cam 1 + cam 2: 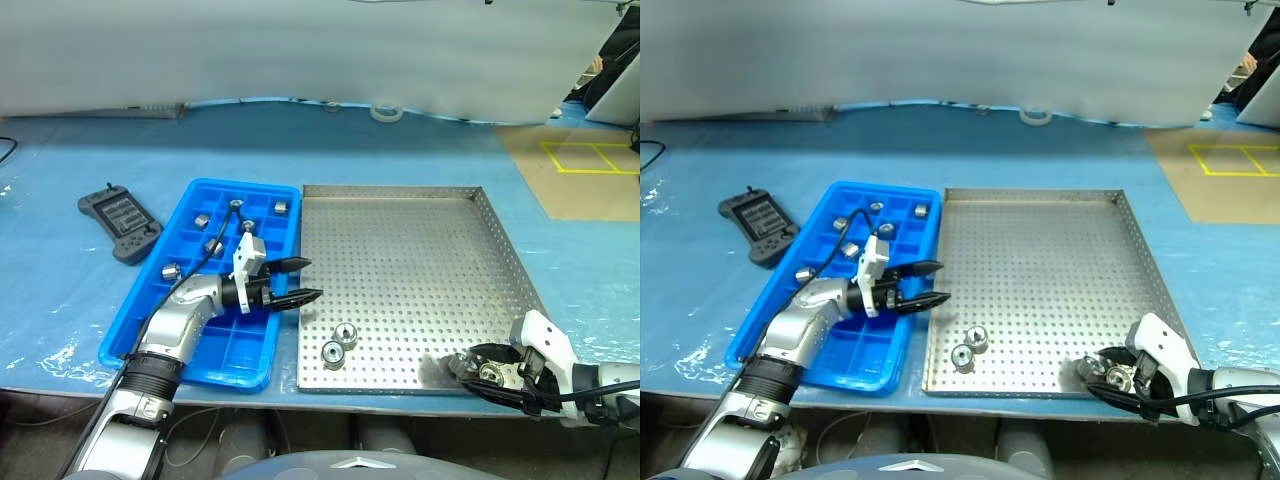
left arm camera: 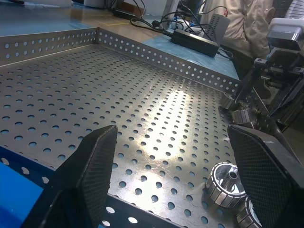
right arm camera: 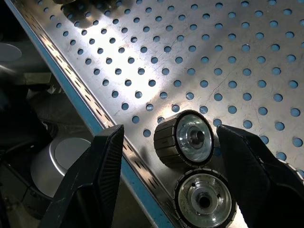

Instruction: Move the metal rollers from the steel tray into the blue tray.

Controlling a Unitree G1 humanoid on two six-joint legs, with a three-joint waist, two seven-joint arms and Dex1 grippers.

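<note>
The steel tray [image 1: 400, 250] lies right of the blue tray [image 1: 220, 350]. Several metal rollers [image 1: 202, 220] sit in the blue tray's far compartments. Two more rollers [image 1: 345, 334] lie together near the steel tray's front left. My left gripper [image 1: 313, 278] hovers open and empty over the seam between the two trays, pointing level toward the steel tray. At the steel tray's front right corner, my right gripper [image 3: 171, 130] stands open. Its fingers [image 3: 95, 180] straddle two rollers [image 3: 190, 140] resting on the perforated bottom, with gaps on both sides.
A dark grey controller [image 1: 120, 225] lies left of the blue tray on the blue table cover. A tape roll [image 1: 387, 112] sits at the table's far edge. The steel tray's low rim [image 2: 166, 59] borders the rollers. A person [image 2: 247, 23] stands beyond the table.
</note>
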